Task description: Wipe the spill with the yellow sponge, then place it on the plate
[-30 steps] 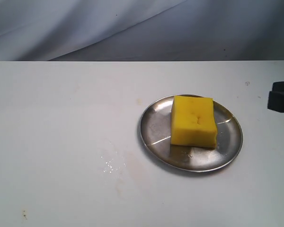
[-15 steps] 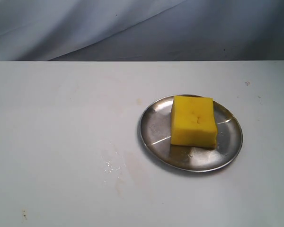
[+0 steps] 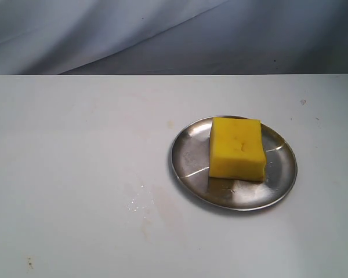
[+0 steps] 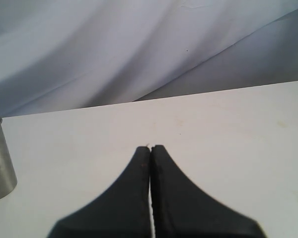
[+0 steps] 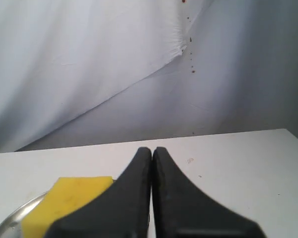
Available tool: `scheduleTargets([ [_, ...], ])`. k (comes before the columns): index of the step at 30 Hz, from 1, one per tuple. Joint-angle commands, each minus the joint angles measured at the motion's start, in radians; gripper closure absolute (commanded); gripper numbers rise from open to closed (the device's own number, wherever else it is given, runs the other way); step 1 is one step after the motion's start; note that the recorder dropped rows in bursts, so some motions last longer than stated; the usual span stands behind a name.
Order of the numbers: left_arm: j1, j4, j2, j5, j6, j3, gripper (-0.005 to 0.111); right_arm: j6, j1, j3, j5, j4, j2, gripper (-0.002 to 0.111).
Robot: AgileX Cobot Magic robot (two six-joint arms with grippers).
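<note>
Task apparently complete: you see the yellow sponge (image 3: 236, 147) lying free on the plate (image 3: 188, 156), the spill (image 3: 136, 201) showing only as a faint damp trace on the table (image 3: 58, 145) nearby, and your left gripper (image 4: 150, 147) and right gripper (image 5: 152, 148) each pressed together, empty.

One yellow sponge (image 3: 236, 147), one plate (image 3: 188, 156), one metal cup (image 4: 0, 158) (cut off at the edge).

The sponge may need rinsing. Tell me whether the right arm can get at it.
Probably yes: the yellow sponge lies uncovered on the plate with nothing beside it, in sight of the right tool, which is shut and must open first.
</note>
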Motion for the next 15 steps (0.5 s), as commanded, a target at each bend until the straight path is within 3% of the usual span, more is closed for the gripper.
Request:
scheduleTargets([
  [1, -0.001, 0.001, -0.003, -0.007, -0.002, 0.005, 0.107, -0.021, -0.008, 0.006, 0.05, -0.029, -0.036, 0.108],
  [15, -0.001, 0.001, -0.003, -0.007, -0.002, 0.005, 0.107, -0.036, -0.008, 0.006, 0.054, -0.029, -0.036, 0.108],
])
